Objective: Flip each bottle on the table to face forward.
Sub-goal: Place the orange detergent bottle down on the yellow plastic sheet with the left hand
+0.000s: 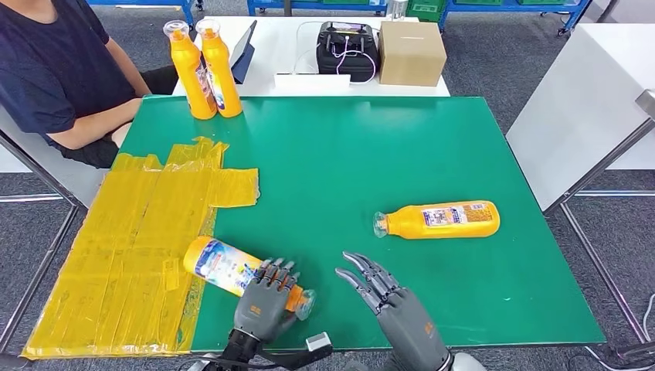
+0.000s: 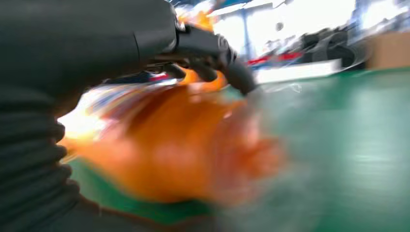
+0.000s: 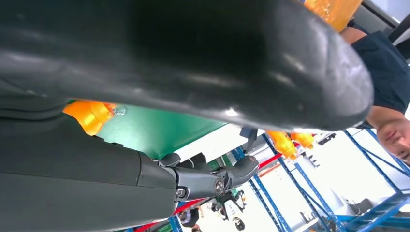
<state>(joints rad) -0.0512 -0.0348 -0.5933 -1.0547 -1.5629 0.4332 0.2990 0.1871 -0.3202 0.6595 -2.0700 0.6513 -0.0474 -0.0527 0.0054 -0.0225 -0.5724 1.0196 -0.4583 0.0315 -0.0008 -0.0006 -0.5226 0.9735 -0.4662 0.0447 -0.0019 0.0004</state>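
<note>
While left hand [image 1: 266, 303] grips lying bottle [image 1: 224, 267] (label up), right hand [image 1: 386, 297] spread

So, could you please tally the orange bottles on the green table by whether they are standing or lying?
Standing bottles: 2
Lying bottles: 2, one free, one under the left hand
Total: 4

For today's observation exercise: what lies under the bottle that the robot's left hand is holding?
The bottle lies partly on yellow plastic sheeting and partly on the green mat. The left hand covers its neck end, so what is beneath that part cannot be seen.
</note>
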